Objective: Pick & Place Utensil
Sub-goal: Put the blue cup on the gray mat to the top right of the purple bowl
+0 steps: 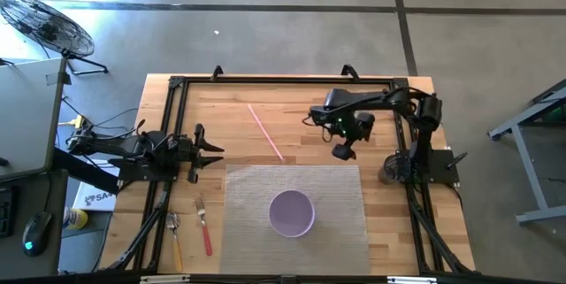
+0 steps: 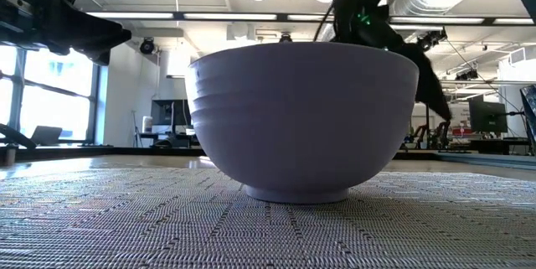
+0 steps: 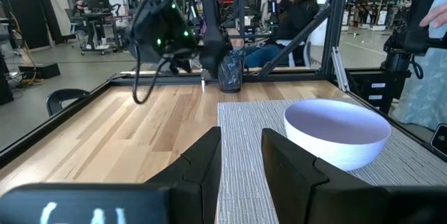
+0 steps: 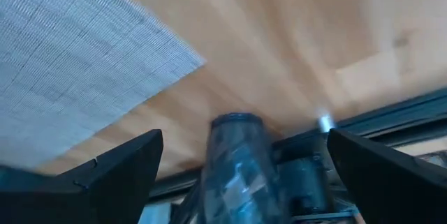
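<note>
A red-handled fork (image 1: 203, 226) and a yellow-handled spoon (image 1: 174, 238) lie flat on the table near its front left. A lavender bowl (image 1: 291, 212) stands on a grey woven placemat (image 1: 336, 187); it also shows in the low view (image 2: 303, 118). My right gripper (image 1: 343, 151) hangs open and empty above the bare wood past the mat's far right corner; its wrist view (image 4: 244, 140) looks at a dark translucent cup (image 4: 237, 158). My left gripper (image 1: 217, 149) is open and empty at the table's left, level with the mat's far edge, pointing right.
A thin pink stick (image 1: 265, 132) lies on the wood beyond the mat. The dark cup (image 1: 389, 172) stands by the right arm's base. A black frame (image 1: 283, 80) rims the table. A person (image 3: 293, 8) sits beyond the table's right edge.
</note>
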`<state>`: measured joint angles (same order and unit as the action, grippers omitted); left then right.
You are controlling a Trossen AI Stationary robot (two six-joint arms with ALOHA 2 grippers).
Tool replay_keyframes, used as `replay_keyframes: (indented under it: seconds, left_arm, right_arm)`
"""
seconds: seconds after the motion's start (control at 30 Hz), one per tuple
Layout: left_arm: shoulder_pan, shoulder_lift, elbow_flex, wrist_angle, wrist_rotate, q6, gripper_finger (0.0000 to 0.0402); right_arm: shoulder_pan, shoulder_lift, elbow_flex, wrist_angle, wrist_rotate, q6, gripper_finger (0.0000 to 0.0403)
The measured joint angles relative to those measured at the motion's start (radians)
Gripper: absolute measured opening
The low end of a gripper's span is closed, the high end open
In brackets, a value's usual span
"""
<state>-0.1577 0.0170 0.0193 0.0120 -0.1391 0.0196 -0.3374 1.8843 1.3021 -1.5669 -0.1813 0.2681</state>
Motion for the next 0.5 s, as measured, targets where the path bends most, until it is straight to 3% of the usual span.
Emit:
replay_keyframes:
  seconds: [0.1,0.5]
  left_arm:
    - [0.0,0.0,0.0,0.0,0.0,0.0,0.0101]
    - [0.0,0.0,0.0,0.0,0.0,0.0,0.0101]
  right_arm:
    - [0.006,0.0,-0.08,-0.005,-0.082,0.02,0.0397]
    - [0.097,-0.001,-0.374,-0.003,-0.194,0.064,0.0397]
